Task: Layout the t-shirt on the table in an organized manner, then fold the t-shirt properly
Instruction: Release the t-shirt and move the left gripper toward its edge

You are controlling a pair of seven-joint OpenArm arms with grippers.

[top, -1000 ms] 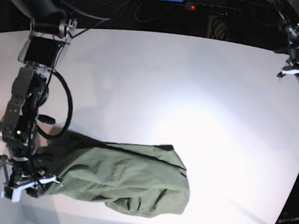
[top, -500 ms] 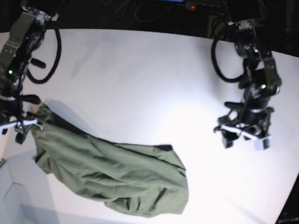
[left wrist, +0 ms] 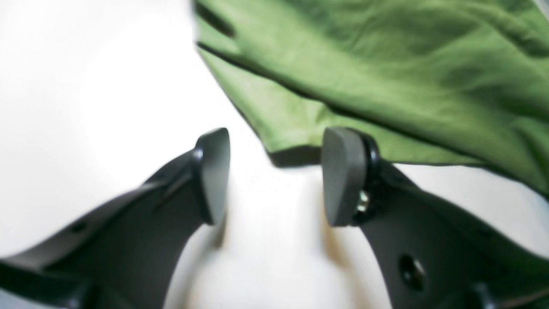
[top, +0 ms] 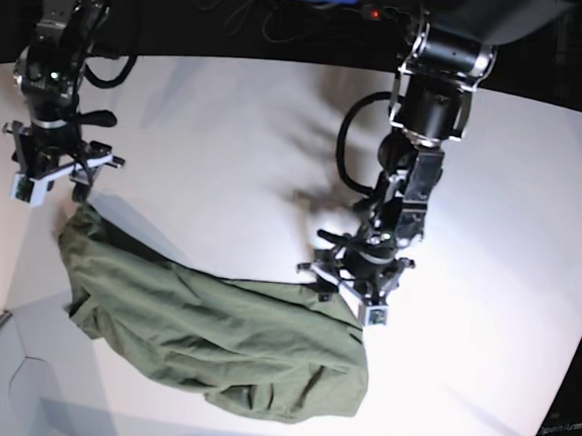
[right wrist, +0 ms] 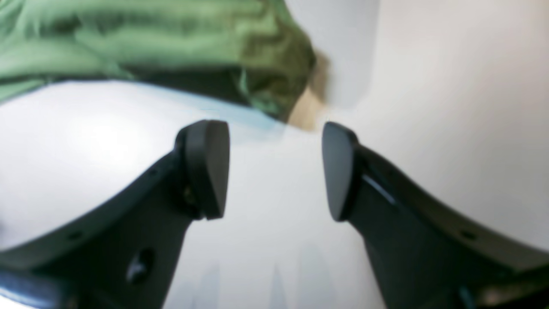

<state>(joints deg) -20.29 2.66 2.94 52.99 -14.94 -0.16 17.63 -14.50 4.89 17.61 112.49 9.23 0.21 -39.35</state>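
T-shirt [top: 215,337] lies in a bunched, wrinkly heap on the white desk [top: 227,125], stretched between my two claws. My left claw [left wrist: 274,176] is spread wide with nothing in it, and a corner of the green cloth sits just past its tips. My right claw [right wrist: 274,169] is spread wide too, holding nothing, with a crumpled end of the shirt just ahead of it and a bit to one side. I think things could go wrong if I pinch too deep and grab two layers, because then the shirt would not spread flat. If I close too early, the left claw might miss the corner and just push the cloth away.
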